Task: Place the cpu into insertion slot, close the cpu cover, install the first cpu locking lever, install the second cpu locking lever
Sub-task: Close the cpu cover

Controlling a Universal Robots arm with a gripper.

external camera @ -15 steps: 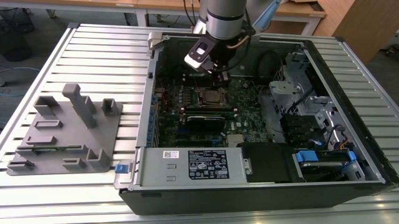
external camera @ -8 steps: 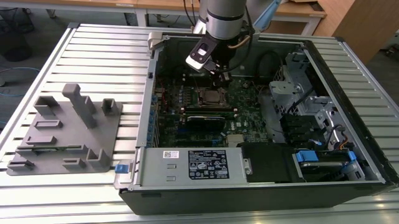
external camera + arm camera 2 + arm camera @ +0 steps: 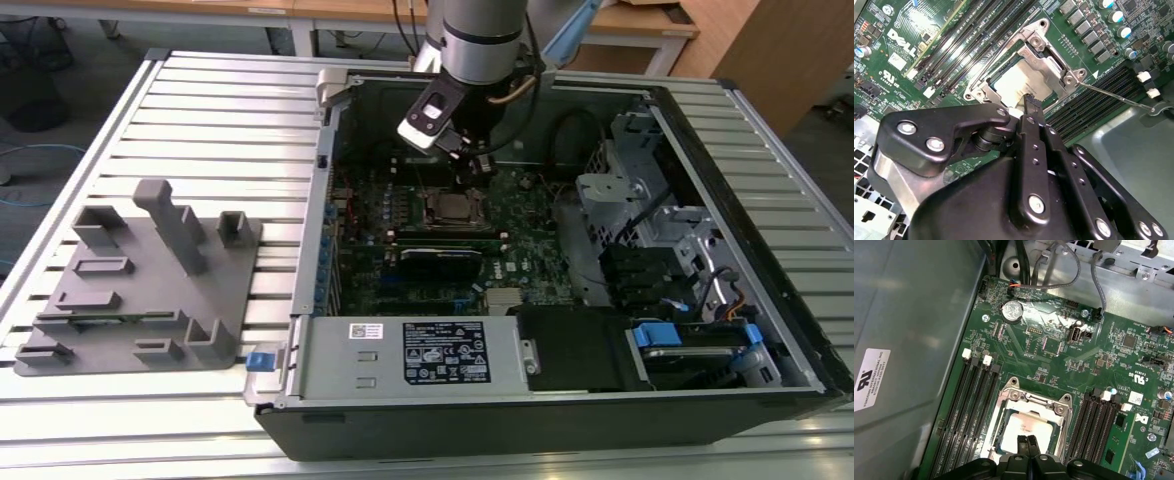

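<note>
The cpu (image 3: 1026,426) lies flat in the insertion slot (image 3: 451,208) on the green board, its pale metal top (image 3: 1013,80) showing. The silvery cpu cover (image 3: 1015,396) is down around it, framing the chip (image 3: 1054,56). A thin wire locking lever (image 3: 1114,95) sticks out from one socket corner toward the case wall. My gripper (image 3: 1027,441) hangs just above the chip's edge, fingertips pressed together with nothing between them. In the second wrist view the gripper (image 3: 1030,102) tip sits over the cover's rim. In the exterior view the gripper (image 3: 467,168) is just behind the socket.
Black memory slots (image 3: 971,405) flank the socket on both sides. A black graphics card (image 3: 441,262) lies in front of it. Drive cages and cables (image 3: 641,230) crowd the exterior view's right. A grey fixture (image 3: 134,280) stands on the slatted table outside the case.
</note>
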